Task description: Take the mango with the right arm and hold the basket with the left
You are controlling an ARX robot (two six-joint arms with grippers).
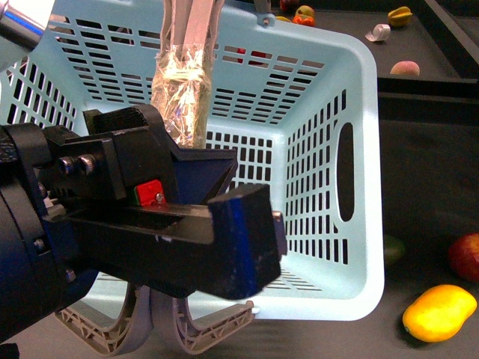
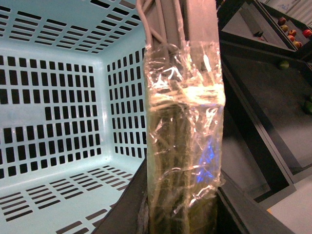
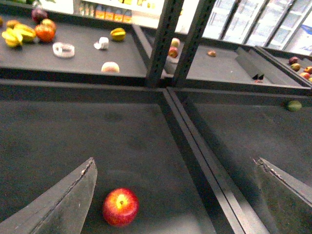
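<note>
You're pinching the taped handle (image 2: 183,122) of the basket (image 1: 363,90) with left end effector (image 1: 187,224) to steady it; right end effector (image 3: 175,163) is hanging spread over apple (image 3: 120,206), not mango (image 1: 439,312).

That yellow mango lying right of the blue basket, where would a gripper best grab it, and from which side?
Probably across its narrower middle, coming from above. The mango lies on its side, long axis slanted, with the basket to its left and a red apple just behind, so the top looks most open.
</note>
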